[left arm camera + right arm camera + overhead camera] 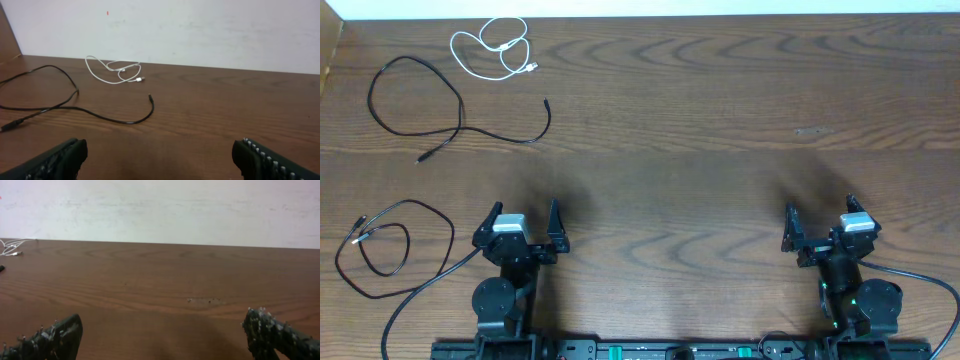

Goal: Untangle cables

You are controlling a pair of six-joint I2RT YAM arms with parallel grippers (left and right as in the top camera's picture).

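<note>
wooden table point(720, 120), pale wall point(200, 30) behind. overhead: white cable point(506, 47) lies far left, upper black cable point(458, 105) near it, lower black cable point(452, 235) near your left gripper point(526, 206); none touch another. left wrist: jaws wide, holding nothing, upper black cable ahead, lying crosswise. right wrist: right gripper point(162, 322) wide, empty, well apart from all; your left arm is nearer.

Overhead cam looks straight down on the whole table point(720, 120) from fairly high up. Both wrist cams sit low, skimming the tabletop and facing the far wall point(200, 30), with their own fingertips point(60, 157) in the bottom corners. Left wrist shares the white cable point(505, 47) and a black cable point(458, 110) with overhead. Right wrist just catches the white one at its left edge.
</note>
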